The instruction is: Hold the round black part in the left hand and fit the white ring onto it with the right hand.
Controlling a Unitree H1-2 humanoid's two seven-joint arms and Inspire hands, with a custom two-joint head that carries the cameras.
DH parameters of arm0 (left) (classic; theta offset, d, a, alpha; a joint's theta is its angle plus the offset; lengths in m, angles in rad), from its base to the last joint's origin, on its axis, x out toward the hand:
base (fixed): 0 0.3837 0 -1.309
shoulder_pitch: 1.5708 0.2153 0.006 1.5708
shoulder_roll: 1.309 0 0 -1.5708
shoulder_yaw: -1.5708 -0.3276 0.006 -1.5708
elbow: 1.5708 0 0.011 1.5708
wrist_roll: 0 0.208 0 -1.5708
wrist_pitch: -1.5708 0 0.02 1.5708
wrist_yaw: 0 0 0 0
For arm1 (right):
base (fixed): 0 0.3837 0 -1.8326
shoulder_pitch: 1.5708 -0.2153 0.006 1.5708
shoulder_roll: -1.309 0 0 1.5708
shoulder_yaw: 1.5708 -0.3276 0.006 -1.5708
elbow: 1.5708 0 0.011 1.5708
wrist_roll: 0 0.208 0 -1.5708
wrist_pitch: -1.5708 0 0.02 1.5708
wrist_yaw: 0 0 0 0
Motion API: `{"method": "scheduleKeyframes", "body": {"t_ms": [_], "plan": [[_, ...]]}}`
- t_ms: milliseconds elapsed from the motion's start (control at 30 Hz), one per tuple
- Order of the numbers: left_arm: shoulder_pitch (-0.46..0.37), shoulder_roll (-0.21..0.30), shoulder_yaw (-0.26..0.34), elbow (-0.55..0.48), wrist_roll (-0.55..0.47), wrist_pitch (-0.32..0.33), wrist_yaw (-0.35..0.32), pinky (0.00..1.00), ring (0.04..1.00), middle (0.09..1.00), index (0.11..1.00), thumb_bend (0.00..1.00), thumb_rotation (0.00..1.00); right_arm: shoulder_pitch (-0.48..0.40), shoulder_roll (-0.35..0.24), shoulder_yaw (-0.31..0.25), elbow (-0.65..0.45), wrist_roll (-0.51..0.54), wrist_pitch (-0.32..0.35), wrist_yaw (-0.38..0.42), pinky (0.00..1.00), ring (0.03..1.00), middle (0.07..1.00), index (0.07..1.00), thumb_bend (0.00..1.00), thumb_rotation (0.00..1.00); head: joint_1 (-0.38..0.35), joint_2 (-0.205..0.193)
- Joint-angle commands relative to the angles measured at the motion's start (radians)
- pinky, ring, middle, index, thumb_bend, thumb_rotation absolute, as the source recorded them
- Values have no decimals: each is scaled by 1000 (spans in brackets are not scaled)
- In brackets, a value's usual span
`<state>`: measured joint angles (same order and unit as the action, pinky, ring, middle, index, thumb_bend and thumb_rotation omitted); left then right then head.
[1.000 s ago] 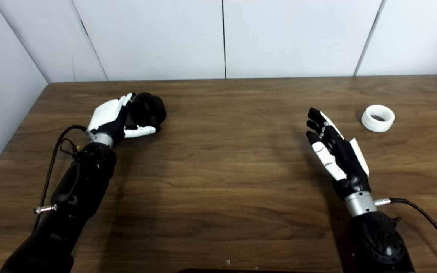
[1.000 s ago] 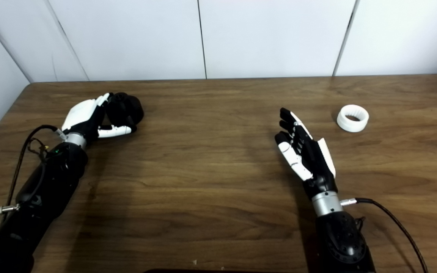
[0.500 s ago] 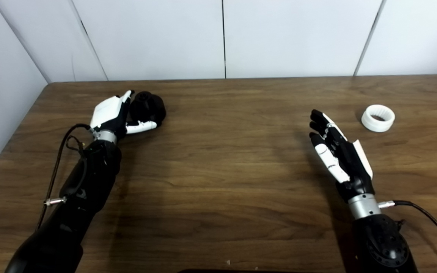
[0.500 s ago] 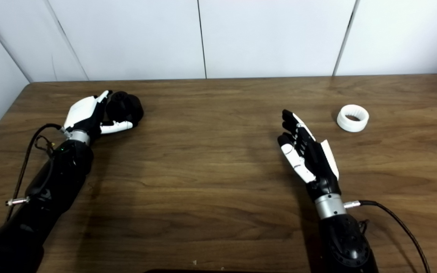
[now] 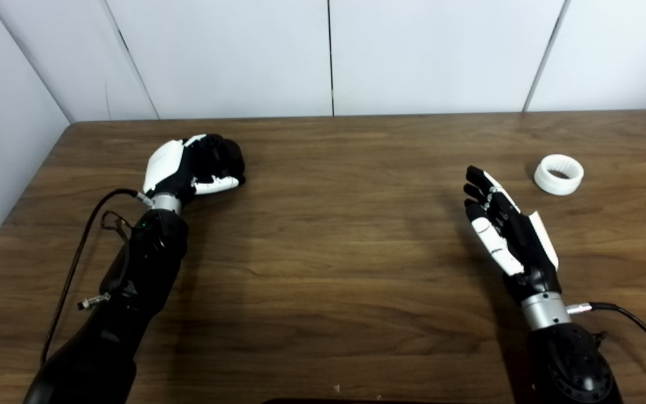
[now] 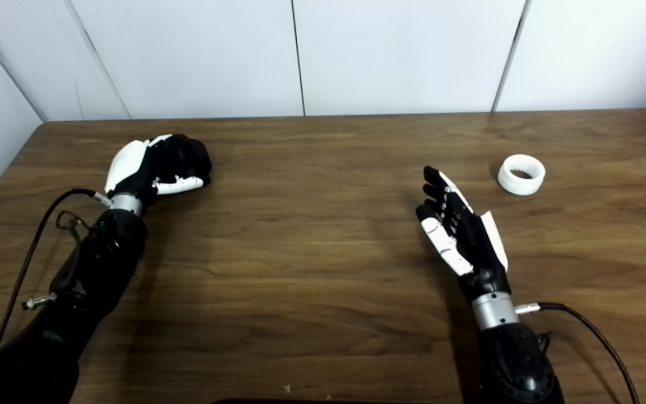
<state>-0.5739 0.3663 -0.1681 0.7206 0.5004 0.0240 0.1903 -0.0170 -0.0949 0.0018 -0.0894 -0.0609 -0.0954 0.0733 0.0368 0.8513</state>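
Note:
The round black part [image 5: 229, 156] rests on the wooden table [image 5: 323, 235] at the far left. My left hand [image 5: 179, 166] is curled round it, fingers over its top and the white thumb across its near side. The white ring [image 5: 558, 174] lies flat on the table at the far right, apart from everything else. My right hand [image 5: 506, 231] hovers open, palm facing left and fingers pointing away, a hand's width to the left of the ring and nearer to me. It holds nothing.
White wall panels [image 5: 328, 56] close off the table's far edge and left side. A black cable [image 5: 634, 325] trails from my right wrist and another cable [image 5: 84, 235] loops beside my left forearm.
My left hand has moved forward and closed its fingers over the black part. My right hand has drifted slightly nearer to me and to the right, still open. The ring has not moved.

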Motion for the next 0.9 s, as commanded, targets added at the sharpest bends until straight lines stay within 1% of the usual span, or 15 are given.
{"method": "scheduleKeyframes", "body": {"t_ms": [0, 100, 200, 300, 533, 700, 867], "plan": [[-55, 15, 13, -41, -21, -14, -10, 1000, 967, 830, 841, 994, 333, 40, -6, -4, 20, -1, -2, -8, 858, 904, 922, 904, 557, 710, 1, 1], [-51, 13, 18, -45, -41, -29, -20, 1000, 961, 815, 807, 983, 304, 42, -7, -5, 18, 2, 0, -6, 876, 910, 922, 905, 554, 713, 0, 3], [-49, 10, 19, -39, -53, -52, -12, 1000, 946, 789, 770, 986, 283, 44, -5, -8, 15, 16, 7, -2, 892, 916, 926, 905, 547, 695, -2, 5], [-48, 9, 18, -32, -55, -65, -7, 1000, 927, 763, 729, 973, 256, 46, -5, -8, 13, 16, 4, -2, 879, 913, 924, 903, 543, 701, -4, 7], [-44, 7, 13, -23, -39, -62, 9, 1000, 894, 713, 705, 952, 212, 50, -8, -10, 10, 7, 5, -4, 886, 909, 920, 903, 550, 718, -5, 11], [-43, 5, 12, -15, -37, -59, 23, 1000, 878, 698, 690, 936, 186, 54, -7, -11, 1, 12, 16, -2, 883, 916, 921, 902, 541, 715, -5, 13], [-41, 7, 10, -16, -37, -56, 23, 1000, 881, 701, 697, 916, 179, 52, -8, -11, 3, 13, 15, -1, 877, 916, 925, 903, 548, 724, -4, 13]]}}
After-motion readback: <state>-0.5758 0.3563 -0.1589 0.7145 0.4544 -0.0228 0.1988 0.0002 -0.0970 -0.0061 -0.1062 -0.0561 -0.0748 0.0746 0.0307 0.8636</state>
